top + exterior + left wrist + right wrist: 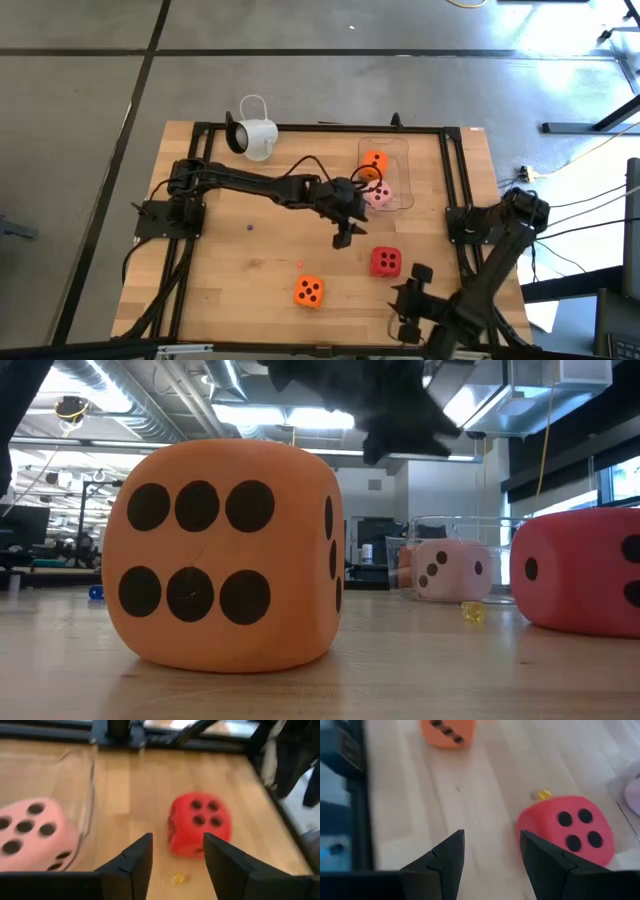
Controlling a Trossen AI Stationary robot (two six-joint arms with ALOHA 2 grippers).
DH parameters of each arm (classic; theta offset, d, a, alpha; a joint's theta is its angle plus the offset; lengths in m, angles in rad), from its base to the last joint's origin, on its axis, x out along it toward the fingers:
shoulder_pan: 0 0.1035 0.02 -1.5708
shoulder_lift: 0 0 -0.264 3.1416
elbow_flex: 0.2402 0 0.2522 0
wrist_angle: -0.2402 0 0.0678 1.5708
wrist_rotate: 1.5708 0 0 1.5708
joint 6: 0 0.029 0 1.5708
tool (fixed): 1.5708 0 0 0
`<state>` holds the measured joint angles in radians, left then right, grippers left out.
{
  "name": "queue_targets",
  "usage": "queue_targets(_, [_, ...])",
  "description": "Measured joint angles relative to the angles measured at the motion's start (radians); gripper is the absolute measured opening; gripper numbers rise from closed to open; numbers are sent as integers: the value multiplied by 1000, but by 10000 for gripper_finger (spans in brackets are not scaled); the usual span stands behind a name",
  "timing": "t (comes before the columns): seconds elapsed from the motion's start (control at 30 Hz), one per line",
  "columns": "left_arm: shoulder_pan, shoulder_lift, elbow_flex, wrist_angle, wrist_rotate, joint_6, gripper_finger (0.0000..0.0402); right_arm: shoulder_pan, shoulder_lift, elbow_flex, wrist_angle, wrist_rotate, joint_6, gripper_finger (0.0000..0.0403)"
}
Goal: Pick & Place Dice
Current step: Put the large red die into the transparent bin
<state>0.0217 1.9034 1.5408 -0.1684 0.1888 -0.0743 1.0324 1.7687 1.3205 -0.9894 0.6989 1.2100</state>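
A red die [386,262] and an orange die [309,291] rest on the wooden table near its front. A second orange die [375,160] and a pale pink die [378,195] sit inside a clear container [400,150]. My left gripper [343,238] hangs open above the table between the container and the red die. In the left wrist view the open left gripper [177,840] has the red die [197,825] just beyond it and the pink die [30,835] behind the clear wall. My right gripper [491,835] is open near the table's front right, with the red die [567,830] ahead.
A white mug-like camera [255,135] stands at the table's far left part. A tiny yellow bit [543,795] lies beside the red die, and a small blue bit [249,227] lies left of centre. A black frame [450,170] borders the table.
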Motion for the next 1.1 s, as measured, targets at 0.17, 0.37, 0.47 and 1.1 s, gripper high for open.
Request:
queue_targets(0.17, [-1,0,-65,10,48,60,188,-90,0,0,-28,-91,-92,190])
queue_targets(0.37, [9,0,-147,45,142,102,188,-164,0,0,-68,-150,-148,190])
queue_targets(0.47, [15,0,-180,67,163,113,187,-190,0,0,-82,-167,-196,190])
queue_targets(1.1, [14,0,-228,90,161,186,184,-221,7,0,-120,-236,-374,190])
